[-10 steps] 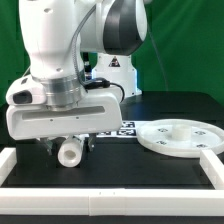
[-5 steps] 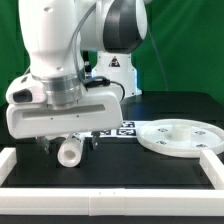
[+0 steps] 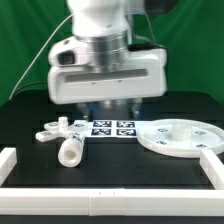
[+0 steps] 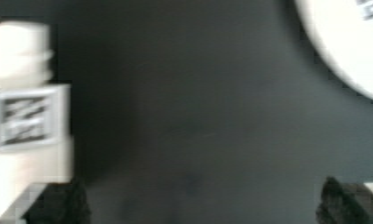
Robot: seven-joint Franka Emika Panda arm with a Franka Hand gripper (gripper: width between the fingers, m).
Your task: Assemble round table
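At the exterior view's left, the cross-shaped base point(image 3: 55, 130) lies flat on the black desk point(image 3: 130, 172), with the short leg point(image 3: 70, 152) on its side just nearer. At centre, the end effector point(image 4: 204, 203) hovers with fingers apart and empty, apparently over the bare desk nearer than the marker board point(image 3: 112, 127). At right, the round disc point(image 3: 180, 137) lies flat.

No words, brand names or numbers can be read anywhere. The only signs are black-and-white square tags. A few sit on the marker board point(image 3: 112, 127), and some on the base point(image 3: 58, 131) at its 9 o'clock. The wrist view shows one more, on a white part point(image 4: 26, 115), too blurry to make out.
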